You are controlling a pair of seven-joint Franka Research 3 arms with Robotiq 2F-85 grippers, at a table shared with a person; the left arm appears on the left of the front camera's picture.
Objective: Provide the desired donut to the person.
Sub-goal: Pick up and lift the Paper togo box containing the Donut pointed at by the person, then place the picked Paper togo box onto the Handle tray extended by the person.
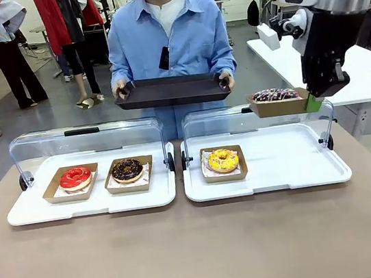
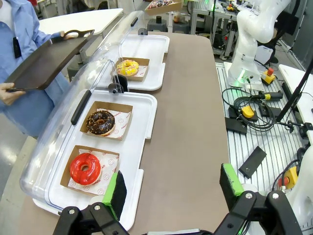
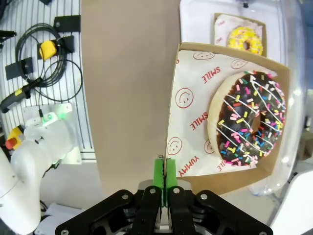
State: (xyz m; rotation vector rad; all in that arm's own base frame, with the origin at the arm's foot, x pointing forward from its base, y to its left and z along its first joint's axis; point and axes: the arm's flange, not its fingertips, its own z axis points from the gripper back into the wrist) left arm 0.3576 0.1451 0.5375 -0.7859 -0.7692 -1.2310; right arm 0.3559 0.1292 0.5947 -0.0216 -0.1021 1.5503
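The person point(image 1: 168, 37) in a light blue shirt stands at the far side and holds out a dark tray point(image 1: 172, 90) with both hands. My right gripper point(image 1: 313, 101) is shut on the edge of a brown cardboard tray point(image 1: 279, 104) carrying a chocolate donut with coloured sprinkles point(image 3: 248, 120), lifted above the right white tray point(image 1: 265, 162). In the right wrist view the green pads point(image 3: 158, 174) pinch the cardboard tray's rim point(image 3: 172, 112). My left gripper point(image 2: 171, 188) hangs open over the table's near edge, beside the red donut point(image 2: 85, 168).
The left white tray point(image 1: 89, 194) holds a red donut point(image 1: 75, 178) and a chocolate donut point(image 1: 127, 169). A yellow donut point(image 1: 222, 160) sits on the right tray. Both clear lids point(image 1: 85, 140) stand open behind. Bystanders stand at the back left.
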